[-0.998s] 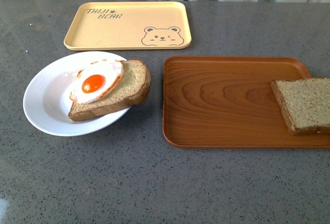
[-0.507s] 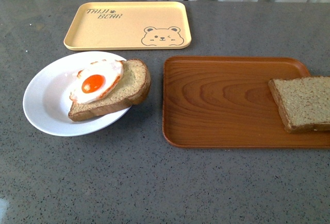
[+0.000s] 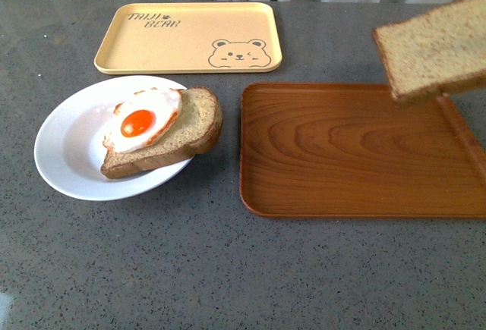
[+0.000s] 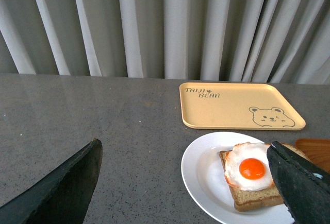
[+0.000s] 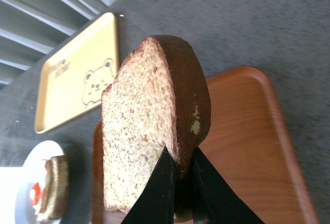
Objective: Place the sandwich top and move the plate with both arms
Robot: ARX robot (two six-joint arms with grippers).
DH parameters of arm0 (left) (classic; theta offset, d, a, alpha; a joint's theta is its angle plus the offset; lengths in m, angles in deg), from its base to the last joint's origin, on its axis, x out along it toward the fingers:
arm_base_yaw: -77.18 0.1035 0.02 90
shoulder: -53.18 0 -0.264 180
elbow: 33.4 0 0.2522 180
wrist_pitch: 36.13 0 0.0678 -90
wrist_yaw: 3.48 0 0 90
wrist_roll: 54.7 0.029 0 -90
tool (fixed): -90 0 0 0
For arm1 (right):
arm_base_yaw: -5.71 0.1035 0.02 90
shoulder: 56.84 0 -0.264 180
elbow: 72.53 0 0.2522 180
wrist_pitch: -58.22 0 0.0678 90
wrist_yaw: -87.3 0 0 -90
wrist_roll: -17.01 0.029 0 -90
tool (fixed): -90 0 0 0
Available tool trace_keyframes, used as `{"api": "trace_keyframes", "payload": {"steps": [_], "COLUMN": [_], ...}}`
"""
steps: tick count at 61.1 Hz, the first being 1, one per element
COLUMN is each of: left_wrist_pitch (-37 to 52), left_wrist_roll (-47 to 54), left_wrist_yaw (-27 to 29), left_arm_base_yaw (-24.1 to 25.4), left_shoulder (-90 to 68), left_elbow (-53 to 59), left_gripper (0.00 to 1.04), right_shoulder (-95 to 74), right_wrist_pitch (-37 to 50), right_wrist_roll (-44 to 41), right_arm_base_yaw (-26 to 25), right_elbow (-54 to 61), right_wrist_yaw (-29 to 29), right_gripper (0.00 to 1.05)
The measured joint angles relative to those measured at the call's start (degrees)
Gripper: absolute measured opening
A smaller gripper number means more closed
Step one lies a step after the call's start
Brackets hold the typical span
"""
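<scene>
Right gripper (image 5: pixel 180 159) is pinching the sandwich top (image 3: pixel 433 45), up in the air over the far right end of the wood-grain tray (image 3: pixel 342 148); left gripper (image 4: pixel 184 143) is spread wide, white plate (image 3: pixel 64 155) ahead of it

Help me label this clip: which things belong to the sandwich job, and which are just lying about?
Job: sandwich top, held by right gripper; egg-topped slice; plate.
Lying about: yellow bear tray; wooden tray.
</scene>
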Motion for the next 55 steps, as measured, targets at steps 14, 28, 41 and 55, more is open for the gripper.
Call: {"api": "trace_keyframes", "payload": {"steps": [14, 28, 41, 55], "left_wrist_pitch": [0.0, 0.0, 0.0, 0.0], "left_wrist_roll": [0.0, 0.0, 0.0, 0.0], "left_wrist_yaw": [0.0, 0.0, 0.0, 0.0], "left_arm_base_yaw": [0.0, 0.0, 0.0, 0.0], "left_shoulder": [0.0, 0.0, 0.0, 0.0], "left_elbow": [0.0, 0.0, 0.0, 0.0], "left_gripper": [0.96, 0.96, 0.96, 0.96], "right_shoulder": [-3.1, -12.6, -21.7, -24.7], "right_wrist_pitch": [6.3, 10.3, 11.1, 11.1], "right_wrist_roll": [8.1, 13.6, 19.6, 21.9], "right_arm_base_yaw": [18.7, 33.0, 40.5, 43.7], "right_elbow": [-4.1, -11.1, -16.9, -19.4], "right_wrist_yaw": [9.0, 17.3, 22.4, 24.6], "right_gripper": [0.02, 0.02, 0.02, 0.02]}}
